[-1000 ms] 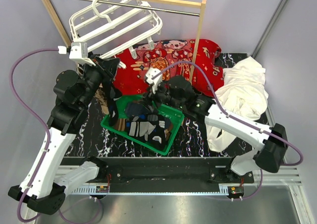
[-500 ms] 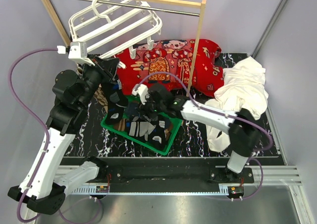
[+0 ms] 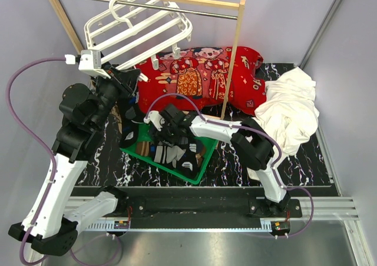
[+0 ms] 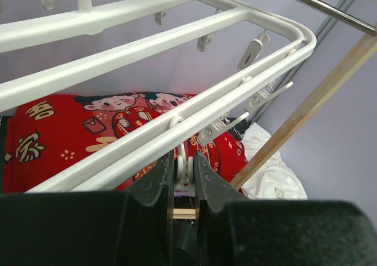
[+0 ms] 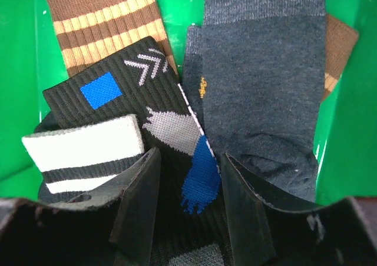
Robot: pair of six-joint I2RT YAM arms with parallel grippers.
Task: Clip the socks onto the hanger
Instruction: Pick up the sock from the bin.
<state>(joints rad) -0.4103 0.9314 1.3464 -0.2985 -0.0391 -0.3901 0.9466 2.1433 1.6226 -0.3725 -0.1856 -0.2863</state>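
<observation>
A: So, socks – looks, where?
B: Heaped in green basket, front-centre of surface. Brown sock w/ tan stripes, plain grey-blue sock, black sock w/ blue square & grey marks, plus a white-black striped cuff.
A: Hanger?
B: White plastic hanger, parallel slats, small clips dangling underneath. Hooked on metal rod of wooden rack, back left, hanging aslant.
A: Tools?
B: Left tool clenched on one clip under hanger's near rail. Right tool has fingers spread, low over black sock; touching or not, can't tell.
A: Surface, room?
B: Black marble-look w/ white veins; pale lilac walls round it.
A: Other stuff, anything blocking?
B: Red printed cloth lies behind basket, white cloth heaped at right. Rack's right post rises at red cloth's near edge, just behind right arm, which reaches across basket.
</observation>
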